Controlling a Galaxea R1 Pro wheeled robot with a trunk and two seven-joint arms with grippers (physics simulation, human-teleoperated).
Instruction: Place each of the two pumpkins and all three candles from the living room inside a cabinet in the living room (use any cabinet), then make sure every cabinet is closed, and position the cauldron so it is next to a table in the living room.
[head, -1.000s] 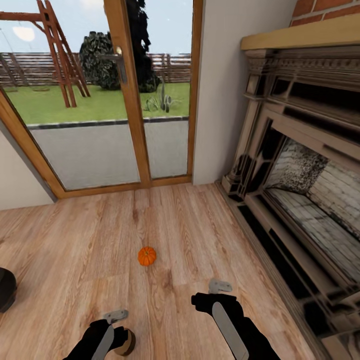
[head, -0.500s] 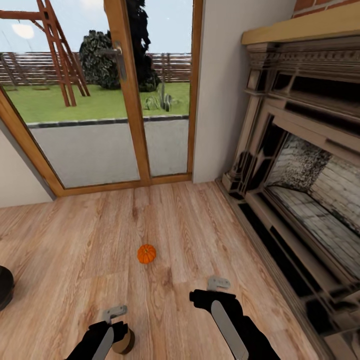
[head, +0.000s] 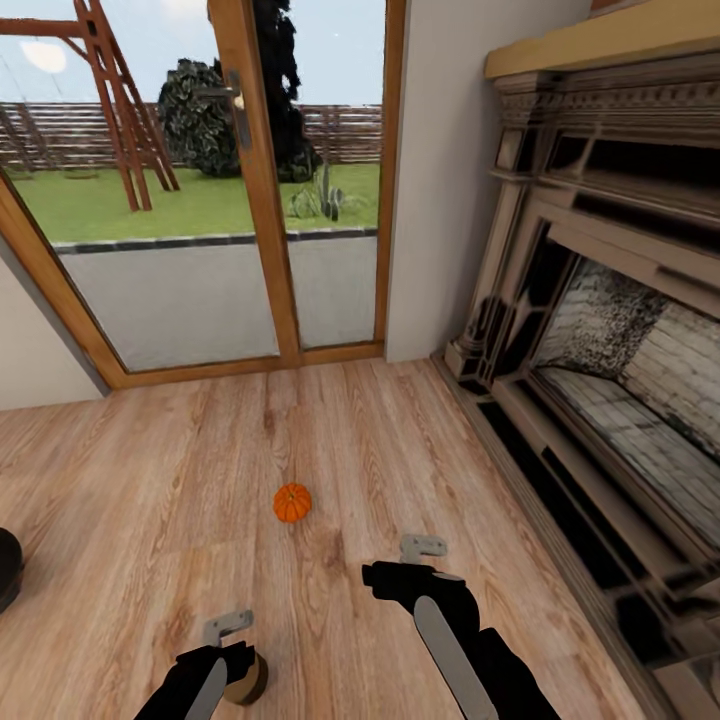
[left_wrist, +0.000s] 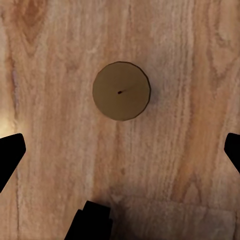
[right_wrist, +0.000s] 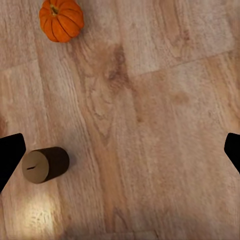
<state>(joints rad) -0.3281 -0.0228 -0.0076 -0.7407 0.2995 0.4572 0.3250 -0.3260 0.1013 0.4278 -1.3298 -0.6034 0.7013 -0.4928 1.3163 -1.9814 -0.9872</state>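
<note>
Wood floor (head: 420, 440) held your pumpkin (head: 292, 502); nearer you, left gripper (head: 236, 640) hung wide above candle (left_wrist: 121, 91), right gripper (head: 420, 560) wide too

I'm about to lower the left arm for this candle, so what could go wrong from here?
1. The candle stands free on the wood floor, not centred between the wide-open left gripper fingers; a descending tip could tip it.
2. Knocked over, it might roll.
3. The pumpkin lies just ahead of the open right gripper; a careless swing could nudge it.
</note>
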